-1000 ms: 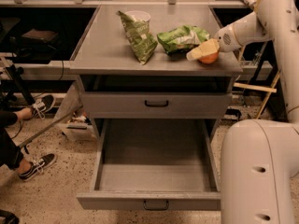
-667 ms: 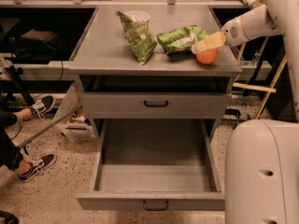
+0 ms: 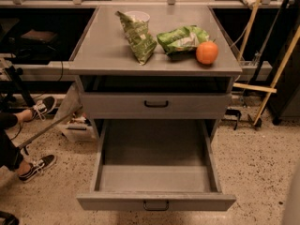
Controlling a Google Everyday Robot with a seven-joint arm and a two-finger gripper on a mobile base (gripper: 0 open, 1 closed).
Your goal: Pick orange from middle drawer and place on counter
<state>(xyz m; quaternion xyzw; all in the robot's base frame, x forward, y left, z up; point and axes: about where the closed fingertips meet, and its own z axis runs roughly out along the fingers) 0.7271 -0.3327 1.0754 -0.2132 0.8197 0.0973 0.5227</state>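
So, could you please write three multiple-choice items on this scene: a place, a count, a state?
1. Where is the orange? A inside a drawer; B on the floor; C on the counter.
2. How many green chip bags are there? A one; B two; C four.
3. The middle drawer is: A open, empty; B shut; C open, holding a bag.
Answers: 1 C, it rests at the counter's right front; 2 B, both lie left of the orange; 3 A, pulled out, floor bare. The gripper is mostly out of view.
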